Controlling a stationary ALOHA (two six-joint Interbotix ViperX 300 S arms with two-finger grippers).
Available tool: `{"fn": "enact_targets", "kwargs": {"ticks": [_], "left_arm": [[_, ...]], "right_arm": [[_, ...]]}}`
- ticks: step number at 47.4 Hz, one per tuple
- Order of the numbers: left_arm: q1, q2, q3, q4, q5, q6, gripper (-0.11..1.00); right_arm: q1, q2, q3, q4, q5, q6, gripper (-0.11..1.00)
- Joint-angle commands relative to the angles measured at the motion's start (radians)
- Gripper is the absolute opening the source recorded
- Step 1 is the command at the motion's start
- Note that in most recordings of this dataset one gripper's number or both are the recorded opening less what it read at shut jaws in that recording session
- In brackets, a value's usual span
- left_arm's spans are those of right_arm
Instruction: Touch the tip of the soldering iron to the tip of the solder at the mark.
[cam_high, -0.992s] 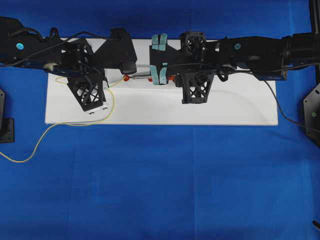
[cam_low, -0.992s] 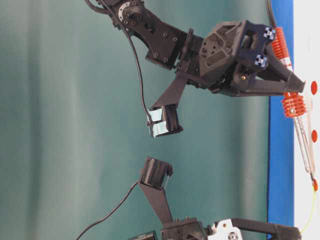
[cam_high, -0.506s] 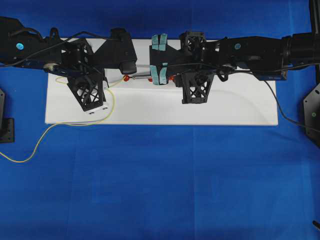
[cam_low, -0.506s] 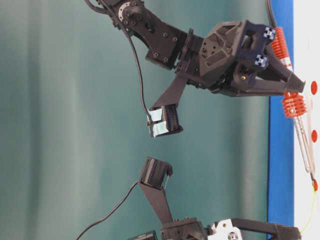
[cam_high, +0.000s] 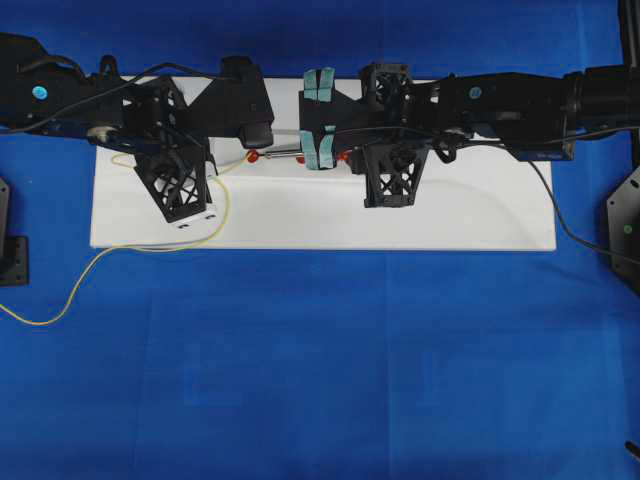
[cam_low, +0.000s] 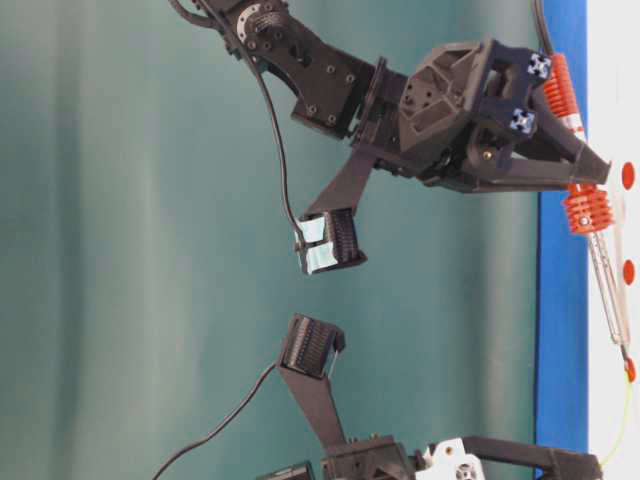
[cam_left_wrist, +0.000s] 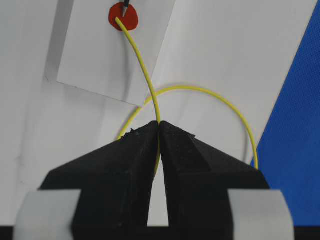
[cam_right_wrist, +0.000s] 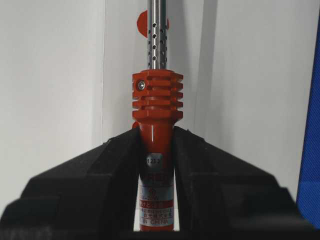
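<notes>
Overhead exterior: straight down, far, covers whole bench (cam_high: 320, 350) and both arms.
Table-level exterior: low, sideways-turned, mid-range, faces the arms against a green backdrop.
Left wrist: close, along left claw (cam_left_wrist: 159, 131) toward red mark (cam_left_wrist: 123, 17).
Right wrist: close, along right claw (cam_right_wrist: 156, 145).
Shared: red mark, all views.

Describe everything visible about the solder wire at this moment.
The solder is a thin, yellow, glossy wire. The left end effector is shut on it; its free end arcs onto the red mark, meeting the soldering iron tip there. Behind the grip it curls in a loop over the white board, then trails onto the blue cloth.
</notes>
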Motion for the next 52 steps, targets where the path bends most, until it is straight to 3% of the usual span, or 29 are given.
{"fn": "enact_targets", "kwargs": {"ticks": [1,37,52], "left_arm": [[0.0,-0.009,-0.011,0.003,-0.003,0.002,0.03],[0.0,-0.017,-0.005,0.003,-0.008,0.002,0.03],[-0.002,-0.086,0.035,0.003,-0.012,-0.006,0.03]], "right_arm": [[0.0,-0.011,-0.026,-0.002,-0.002,-0.002,0.06],[0.0,-0.012,-0.026,-0.002,-0.002,-0.002,0.06],[0.0,-0.012,-0.026,-0.003,-0.003,-0.003,0.06]]}}
